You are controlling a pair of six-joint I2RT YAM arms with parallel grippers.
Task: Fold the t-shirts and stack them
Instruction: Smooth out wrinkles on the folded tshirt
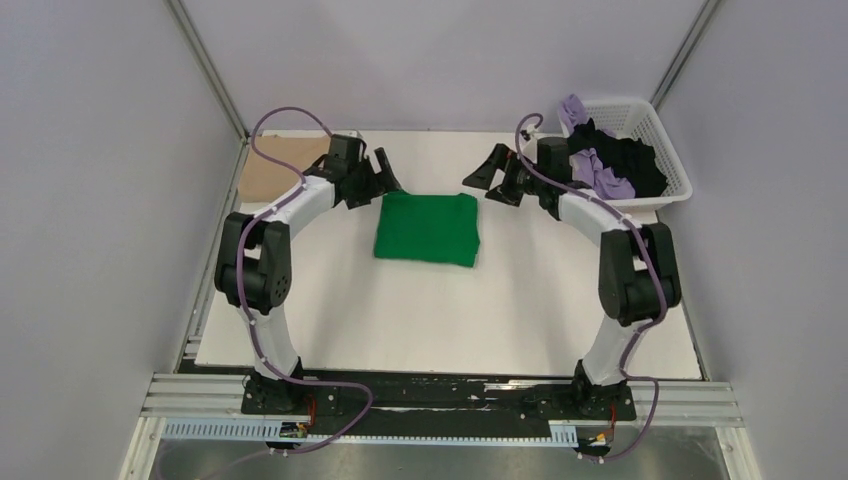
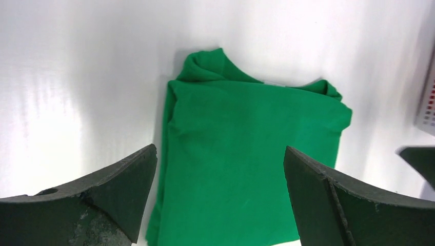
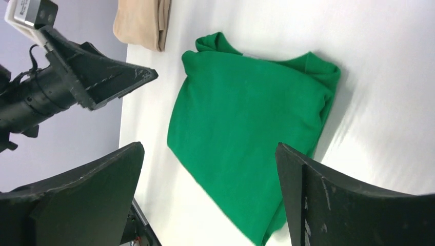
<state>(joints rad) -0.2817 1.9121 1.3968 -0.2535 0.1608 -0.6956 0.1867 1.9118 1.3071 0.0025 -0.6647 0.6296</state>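
Nothing written, no brand, number or sign, can be read anywhere. The folded bright green cotton t-shirt [image 2: 246,154] shows a sliver of white label [image 2: 274,83] at its collar, at twelve o'clock in the left wrist view, too small to read.

A white table [image 1: 450,310] sits inside a booth; pale lilac-grey walls [image 1: 90,200] close it on the left, back and right; slim metal posts [image 1: 207,68] stand in the two far corners; a slotted aluminium rail [image 1: 700,400] runs along the near edge; the light is soft and even.
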